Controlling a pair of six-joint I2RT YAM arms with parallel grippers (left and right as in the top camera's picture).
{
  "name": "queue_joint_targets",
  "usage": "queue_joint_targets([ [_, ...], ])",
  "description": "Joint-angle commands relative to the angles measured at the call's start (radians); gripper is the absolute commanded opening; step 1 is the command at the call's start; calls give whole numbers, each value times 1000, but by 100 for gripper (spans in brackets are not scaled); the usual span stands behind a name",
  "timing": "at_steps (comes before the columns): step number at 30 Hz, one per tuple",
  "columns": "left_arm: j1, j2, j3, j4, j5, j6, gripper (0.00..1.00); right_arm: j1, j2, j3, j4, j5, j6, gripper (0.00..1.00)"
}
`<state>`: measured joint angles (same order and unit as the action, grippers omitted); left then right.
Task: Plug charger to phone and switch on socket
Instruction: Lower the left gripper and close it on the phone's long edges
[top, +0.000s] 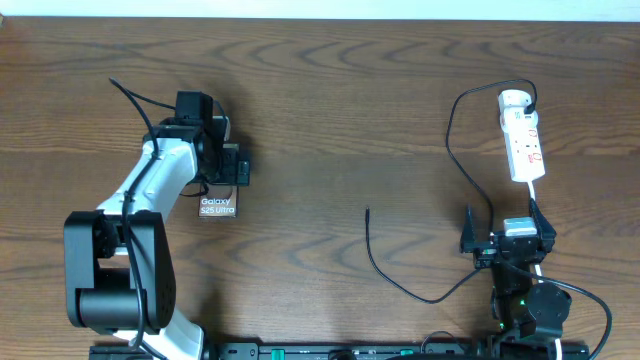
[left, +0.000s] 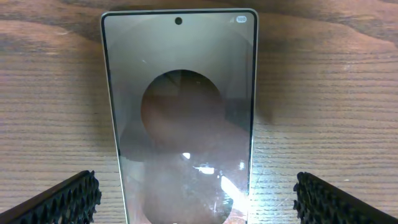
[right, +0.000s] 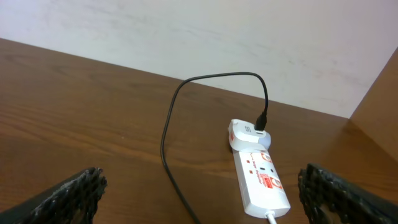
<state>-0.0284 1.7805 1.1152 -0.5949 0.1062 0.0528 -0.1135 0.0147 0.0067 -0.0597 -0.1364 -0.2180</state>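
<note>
Phone (top: 217, 206) lies flat toward the left side of the table (top: 330, 90), directly beneath your left gripper (left: 196, 196). Its fingers (left: 68, 199) stand released on either side, clear of the phone's edges. Charger (top: 400, 285) is plugged into the far end of the socket (top: 524, 135), toward the table's far right. Its free tip rests mid-table, well apart from the phone. Your right gripper (top: 502, 215) sits near the socket's near end, fingers spread, holding nothing.

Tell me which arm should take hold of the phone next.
Left. Its open gripper hangs right over the phone, with a finger on each side of it in the wrist view. The right gripper, also open, sits far off near the socket, nowhere close to the phone.
</note>
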Motion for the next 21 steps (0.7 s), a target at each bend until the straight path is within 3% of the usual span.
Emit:
queue_joint_targets([
  [1, 1, 17, -5, -5, 4, 6, 99, 10, -6, -1, -5, 7, 8, 99],
  [21, 1, 18, -52, 44, 5, 6, 99, 10, -6, -1, -5, 7, 8, 99],
])
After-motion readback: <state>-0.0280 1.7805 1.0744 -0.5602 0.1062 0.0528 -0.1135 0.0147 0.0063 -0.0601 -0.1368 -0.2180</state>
